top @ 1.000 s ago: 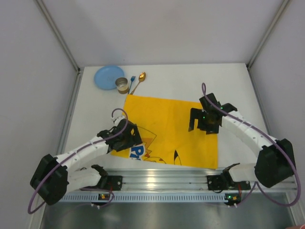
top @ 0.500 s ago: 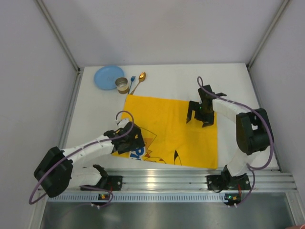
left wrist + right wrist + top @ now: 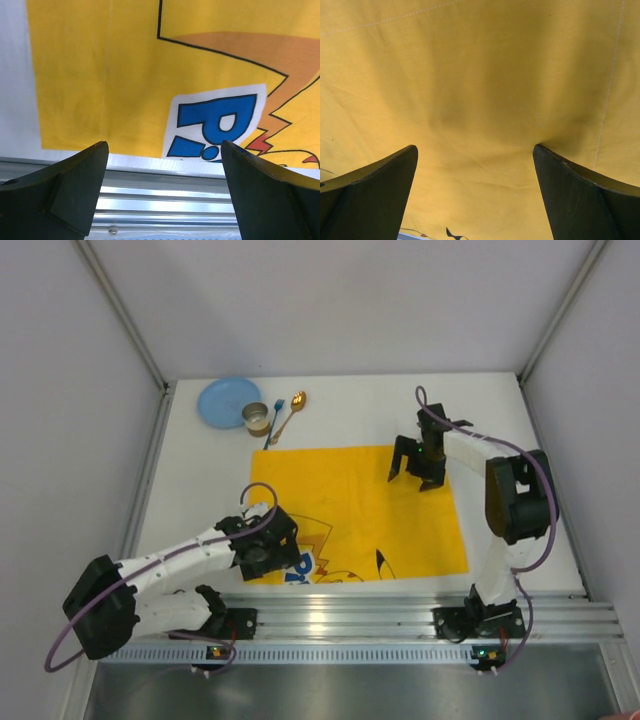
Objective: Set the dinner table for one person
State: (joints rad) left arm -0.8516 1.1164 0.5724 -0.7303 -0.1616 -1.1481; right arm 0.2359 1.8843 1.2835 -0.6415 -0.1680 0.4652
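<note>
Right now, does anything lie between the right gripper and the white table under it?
Yes. The yellow placemat lies on the table, and the open right gripper is over its far right part, so cloth covers the table there. Nothing else shows between them.

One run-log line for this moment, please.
left gripper: open, yellow placemat near-left corner | right gripper: open, placemat far-right | blue plate: off placemat, far left

The top view looks steeply down from above and behind the arm bases and takes in the whole tabletop [image 3: 350,390]. The left wrist view sits close over the yellow placemat [image 3: 100,75] at its near edge, beside the rail [image 3: 165,195]. The right wrist view is closer still, filled with plain yellow cloth. All three views share that placemat.
</note>
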